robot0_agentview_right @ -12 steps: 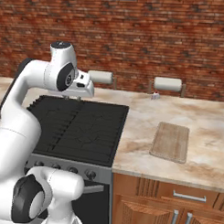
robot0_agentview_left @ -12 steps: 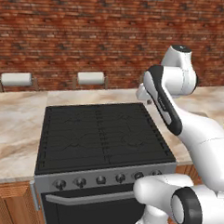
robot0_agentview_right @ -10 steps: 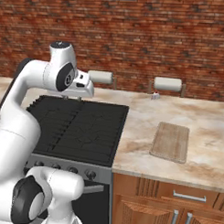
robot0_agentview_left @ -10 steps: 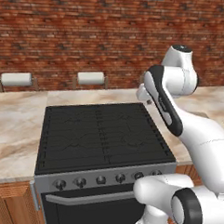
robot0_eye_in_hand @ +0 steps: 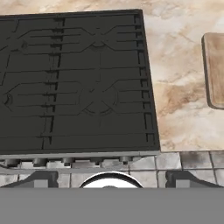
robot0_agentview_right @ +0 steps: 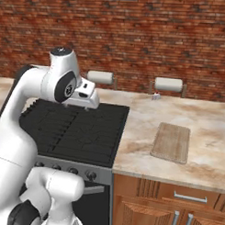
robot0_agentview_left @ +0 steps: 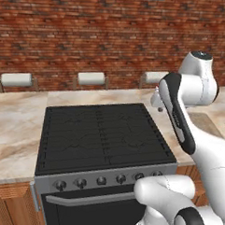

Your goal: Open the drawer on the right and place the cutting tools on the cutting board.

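— Anything moved since the earlier frames?
— Only my arm that I can see; it has shifted slightly over the black stovetop [robot0_agentview_left: 101,135].
— Right base view?
— The flat light-tan wooden cutting board [robot0_agentview_right: 171,142] lies on the beige marbled counter [robot0_agentview_right: 209,154], orange-brown wood drawer [robot0_agentview_right: 187,198] closed below.
— Hand view?
— Gripper [robot0_eye_in_hand: 110,177] fingers spread wide, empty.

black stove [robot0_agentview_left: 101,137] with front knobs [robot0_agentview_left: 101,180]; marbled countertop [robot0_agentview_right: 209,150], brick wall [robot0_agentview_right: 149,37], paper-towel rolls [robot0_agentview_right: 169,84]

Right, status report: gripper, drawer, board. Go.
Gripper open, empty, above the stove. Drawer shut, untouched. Cutting board bare on the counter; cutting tools unseen. Nothing blocking the drawer front.
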Available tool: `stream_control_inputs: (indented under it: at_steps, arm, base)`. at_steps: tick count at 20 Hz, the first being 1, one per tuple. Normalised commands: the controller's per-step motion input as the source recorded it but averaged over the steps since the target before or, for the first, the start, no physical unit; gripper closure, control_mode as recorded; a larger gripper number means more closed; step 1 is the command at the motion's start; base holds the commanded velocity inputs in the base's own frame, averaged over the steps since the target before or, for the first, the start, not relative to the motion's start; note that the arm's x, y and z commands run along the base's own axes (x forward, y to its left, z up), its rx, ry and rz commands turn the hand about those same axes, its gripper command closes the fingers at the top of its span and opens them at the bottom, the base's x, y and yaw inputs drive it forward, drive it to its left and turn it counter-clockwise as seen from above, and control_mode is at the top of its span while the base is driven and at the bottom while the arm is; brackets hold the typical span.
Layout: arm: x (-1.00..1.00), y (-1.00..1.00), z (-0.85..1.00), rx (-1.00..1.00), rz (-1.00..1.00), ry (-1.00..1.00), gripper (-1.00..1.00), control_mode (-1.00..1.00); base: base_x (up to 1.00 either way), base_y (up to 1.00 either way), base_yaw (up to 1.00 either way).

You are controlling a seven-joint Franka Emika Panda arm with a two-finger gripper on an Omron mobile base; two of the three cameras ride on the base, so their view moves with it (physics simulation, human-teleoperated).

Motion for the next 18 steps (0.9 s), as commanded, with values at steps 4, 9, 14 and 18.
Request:
stream_control_inputs:
  at_steps: [4, 9, 14, 18]
  arm:
    - [-0.47, -0.71, -0.12, 0.08, -0.15, 0.0, -1.0, -1.0]
    - [-0.38, -0.81, -0.09, 0.14, -0.11, 0.0, -1.0, -1.0]
    - [-0.31, -0.79, -0.15, 0.24, -0.13, 0.0, -1.0, -1.0]
    - [-0.31, -0.93, -0.27, 0.27, -0.16, -0.02, -1.0, -1.0]
  base:
    - [0.0, 0.0, 0.0]
    - [0.0, 0.0, 0.0]
    - [0.0, 0.0, 0.0]
    - [0.0, 0.0, 0.0]
